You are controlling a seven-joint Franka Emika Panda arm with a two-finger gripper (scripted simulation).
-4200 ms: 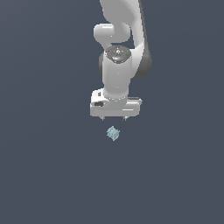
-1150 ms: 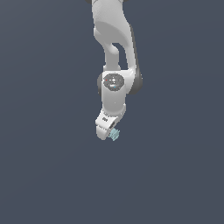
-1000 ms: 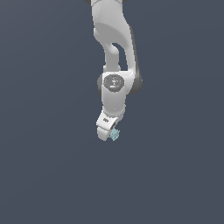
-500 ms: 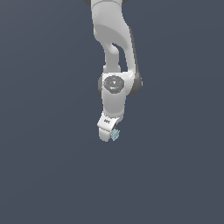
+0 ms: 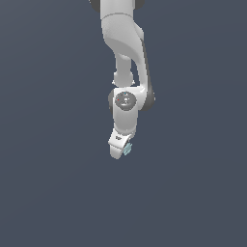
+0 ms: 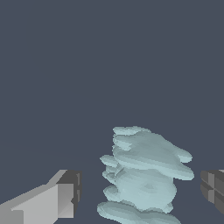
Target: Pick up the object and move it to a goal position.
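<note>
Straddling the small pale teal-blue ribbed cylindrical object [image 6: 142, 177], the white tool [image 5: 122, 150] had its fingers [image 6: 48, 201] spread apart, not yet touching it. It looked light, rigid; gripping across the stacked ridges should resist slipping.

The object [image 5: 127, 150] sits at the end effector [image 5: 119, 150] tip — on the exterior view's right side (between the fingers [image 6: 48, 199] in the wrist view).

distant exterior view, close wrist view
</note>
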